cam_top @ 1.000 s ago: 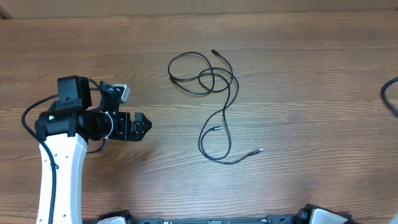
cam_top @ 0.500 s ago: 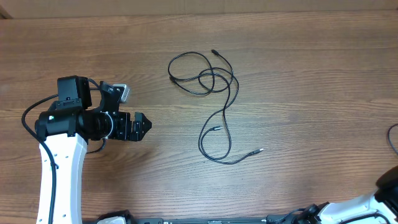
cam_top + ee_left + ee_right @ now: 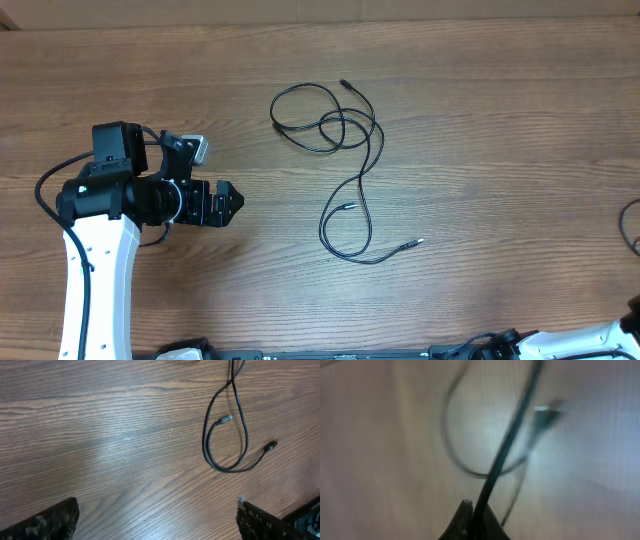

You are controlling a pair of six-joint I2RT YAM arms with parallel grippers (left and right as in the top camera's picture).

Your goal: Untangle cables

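Note:
Thin black cables [image 3: 345,130] lie tangled in loops at the table's middle, and a lower loop [image 3: 345,235] ends in silvery plugs. The left wrist view shows that lower loop [image 3: 225,467] with a silvery plug [image 3: 226,419] and a black plug [image 3: 270,446]. My left gripper [image 3: 232,200] is open and empty, left of the cables, with its fingertips wide apart in the left wrist view [image 3: 157,520]. My right gripper [image 3: 477,520] is shut on a black cable [image 3: 510,445] in the blurred right wrist view. A silvery plug [image 3: 545,410] shows there.
The wooden table [image 3: 480,120] fills the overhead view. The white right arm [image 3: 590,340] shows only at the bottom right corner. A curved black strand [image 3: 632,225] crosses the right edge.
The black strand at the right edge has moved down. The right arm came into view at the bottom right, then drew back toward the corner. The left arm and the middle tangle have not moved.

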